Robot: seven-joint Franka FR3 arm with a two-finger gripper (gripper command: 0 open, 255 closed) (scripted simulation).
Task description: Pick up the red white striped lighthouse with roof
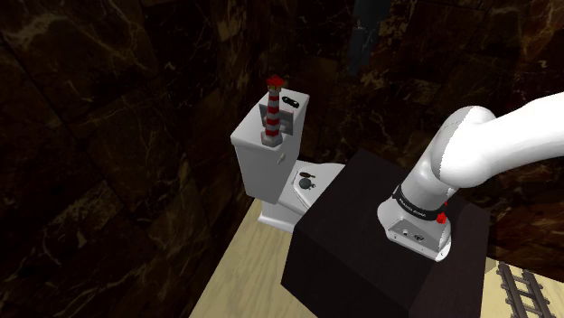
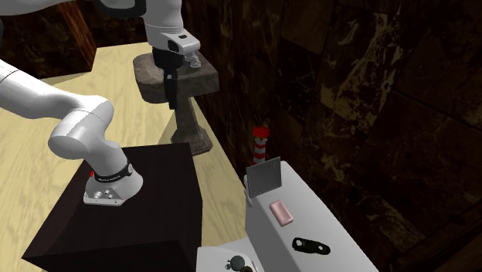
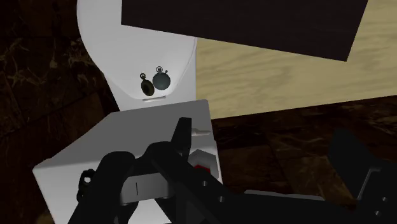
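Observation:
The lighthouse [image 1: 272,110] is a small red and white striped tower with a red roof on a grey base. It stands upright on the white toilet tank [image 1: 256,149], at the end nearest the shoulder camera. The second exterior view shows the lighthouse [image 2: 261,144] at the tank's far end. My black gripper [image 2: 169,102] hangs well above and away from it, in front of a brown pedestal. In the wrist view my gripper [image 3: 264,146] is open with nothing between the fingers. A red and white bit of the lighthouse [image 3: 202,164] peeks out beside one finger [image 3: 182,135].
On the tank lid [image 2: 317,220] lie a pink block [image 2: 280,211], a black ring-shaped piece [image 2: 310,246] and an upright grey plate [image 2: 264,178]. Small dark round items [image 1: 307,181] rest on the toilet lid. The black stand [image 1: 361,235] is close beside the toilet; dark marble walls surround it.

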